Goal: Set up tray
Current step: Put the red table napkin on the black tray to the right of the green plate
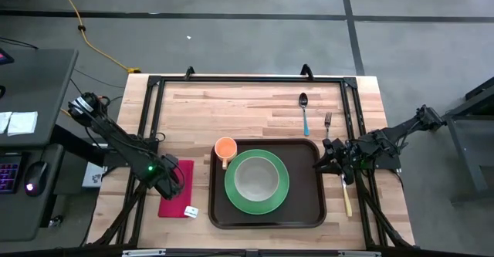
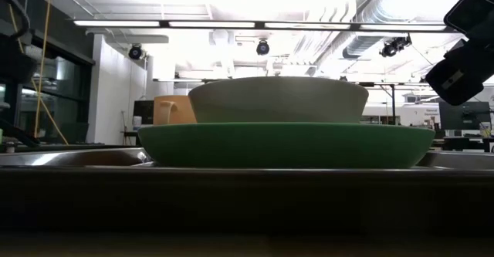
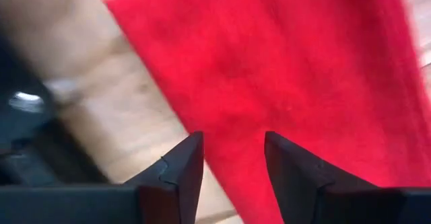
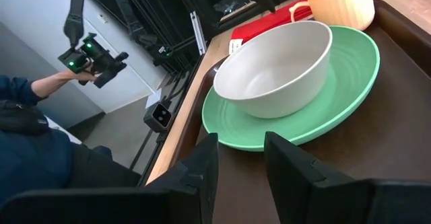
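**Red napkin down, fork and spoon still waiting**

The tray [image 1: 315,211] sits in the middle of the table, holding the green plate [image 1: 278,201], the bowl [image 1: 257,177] and the orange cup [image 1: 225,147]. The left gripper [image 3: 233,158] hangs low over the red napkin [image 1: 176,189], just left of the tray. Its fingers are apart and hold nothing. It should lift straight up so the napkin stays flat. The right gripper [image 4: 239,158] waits at the tray's right edge, fingers apart and empty, pointing across the tray. The fork [image 1: 327,123] and spoon [image 1: 304,110] lie near it.
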Available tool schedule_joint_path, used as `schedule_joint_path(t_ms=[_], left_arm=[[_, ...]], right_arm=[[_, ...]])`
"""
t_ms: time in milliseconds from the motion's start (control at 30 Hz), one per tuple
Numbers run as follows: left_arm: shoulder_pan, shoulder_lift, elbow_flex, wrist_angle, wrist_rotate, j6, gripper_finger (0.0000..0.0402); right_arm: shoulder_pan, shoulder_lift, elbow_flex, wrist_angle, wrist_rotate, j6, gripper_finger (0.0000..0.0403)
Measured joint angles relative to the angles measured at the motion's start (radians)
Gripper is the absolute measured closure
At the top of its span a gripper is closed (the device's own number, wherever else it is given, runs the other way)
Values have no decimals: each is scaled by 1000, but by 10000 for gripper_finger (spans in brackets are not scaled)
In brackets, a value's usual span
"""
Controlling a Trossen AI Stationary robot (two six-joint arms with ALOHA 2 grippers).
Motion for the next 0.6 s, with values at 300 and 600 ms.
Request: schedule_joint_path(t_ms=[300,600], left_arm=[[1,8,-68,123,64,-46,213],[0,9,-3,12,51,-42,213]], right_arm=[[0,0,0,-6,-48,41,304],[0,0,0,-7,-45,45,304]])
